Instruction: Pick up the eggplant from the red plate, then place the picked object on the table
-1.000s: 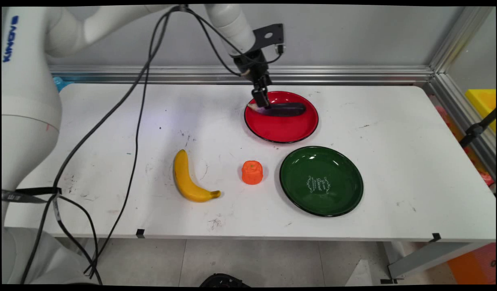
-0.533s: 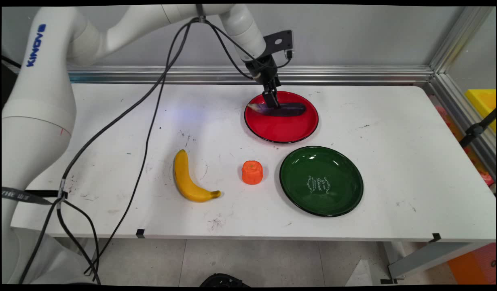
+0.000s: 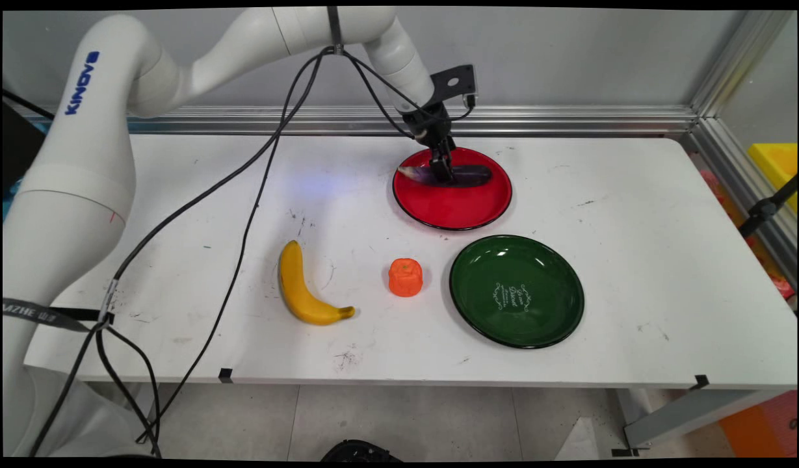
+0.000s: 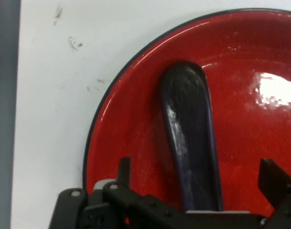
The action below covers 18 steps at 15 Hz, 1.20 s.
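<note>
Two plates are seen right of centre: a far red plate [image 3: 451, 208], where an eggplant [image 3: 467, 175] lies between the spread fingers of the gripper [image 3: 443, 170], and a near green plate [image 3: 516, 292] bearing small white script too fine to read.

It was a robot lab: a scuffed white bench [image 3: 601, 195] stood against a plain grey wall [image 3: 568, 58], framed by aluminium rails [image 3: 568, 120], with a cabled white arm [image 3: 87, 143] mounted at its left and toy food laid out.
</note>
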{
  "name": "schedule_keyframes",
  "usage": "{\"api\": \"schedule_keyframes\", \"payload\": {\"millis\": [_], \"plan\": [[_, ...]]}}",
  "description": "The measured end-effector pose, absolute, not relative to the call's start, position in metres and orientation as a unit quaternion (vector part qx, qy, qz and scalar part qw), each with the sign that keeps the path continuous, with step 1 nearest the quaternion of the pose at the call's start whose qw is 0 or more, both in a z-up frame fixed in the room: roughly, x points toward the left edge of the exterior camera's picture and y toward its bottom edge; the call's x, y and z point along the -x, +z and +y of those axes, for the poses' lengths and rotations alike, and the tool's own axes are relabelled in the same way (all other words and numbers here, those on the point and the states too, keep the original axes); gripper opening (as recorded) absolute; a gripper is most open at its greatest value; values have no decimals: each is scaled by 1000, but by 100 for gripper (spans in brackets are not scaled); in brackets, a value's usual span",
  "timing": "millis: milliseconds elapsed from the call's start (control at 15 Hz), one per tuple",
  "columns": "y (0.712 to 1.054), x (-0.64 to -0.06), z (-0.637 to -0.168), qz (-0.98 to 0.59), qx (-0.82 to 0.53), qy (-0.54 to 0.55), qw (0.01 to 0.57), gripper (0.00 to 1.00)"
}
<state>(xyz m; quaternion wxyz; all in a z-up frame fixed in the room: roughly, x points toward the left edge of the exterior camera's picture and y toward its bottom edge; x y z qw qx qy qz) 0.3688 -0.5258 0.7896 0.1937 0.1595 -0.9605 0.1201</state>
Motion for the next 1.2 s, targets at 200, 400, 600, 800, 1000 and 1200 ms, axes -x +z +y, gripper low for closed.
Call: {"api": "schedule_keyframes", "payload": {"millis": [200,400,600,800,1000,1200], "plan": [[782,-367,-529,-960,-162,117,197,100],[776,-366,-532,-959,-163,114,200,100],[772,-365,-534,-959,-164,111,202,0],[769,-365,-535,-959,-165,108,204,0],[766,-364,-534,-959,-164,103,205,0],[770,-361,-533,-960,-160,101,206,0]]}}
